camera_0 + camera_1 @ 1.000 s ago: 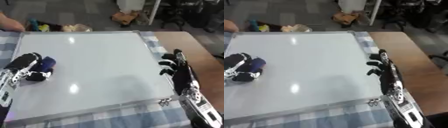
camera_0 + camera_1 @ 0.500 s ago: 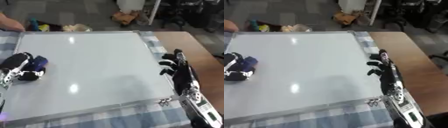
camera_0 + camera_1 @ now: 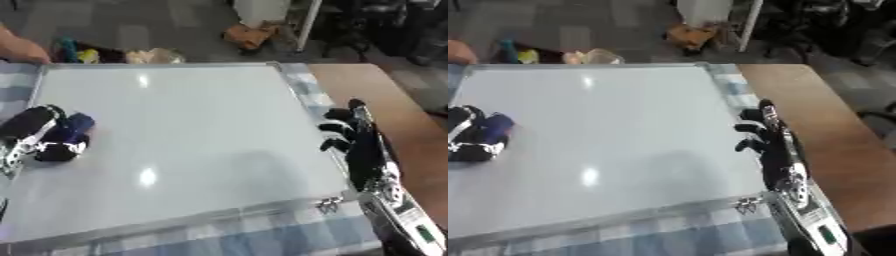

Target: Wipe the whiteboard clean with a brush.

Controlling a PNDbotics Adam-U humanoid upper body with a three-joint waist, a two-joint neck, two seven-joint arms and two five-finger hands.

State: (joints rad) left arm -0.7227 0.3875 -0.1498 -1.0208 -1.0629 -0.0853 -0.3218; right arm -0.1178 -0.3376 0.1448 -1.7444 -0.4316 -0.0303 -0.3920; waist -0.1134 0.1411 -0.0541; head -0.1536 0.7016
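Left hand [image 3: 37,134] grips brush [image 3: 72,131] (on whiteboard [image 3: 192,135])

Lighting: even, bright, from overhead. Glare: two small white spots on the glossy white rectangular whiteboard [image 3: 184,135], one near its far edge, one near its near edge. Shadow: soft grey patch at board's near right part. Focus: soft throughout; background floor dim, blurred.

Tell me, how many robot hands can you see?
2. The left hand is at the whiteboard's left side, curled round the blue brush. The right hand hovers over its right edge.
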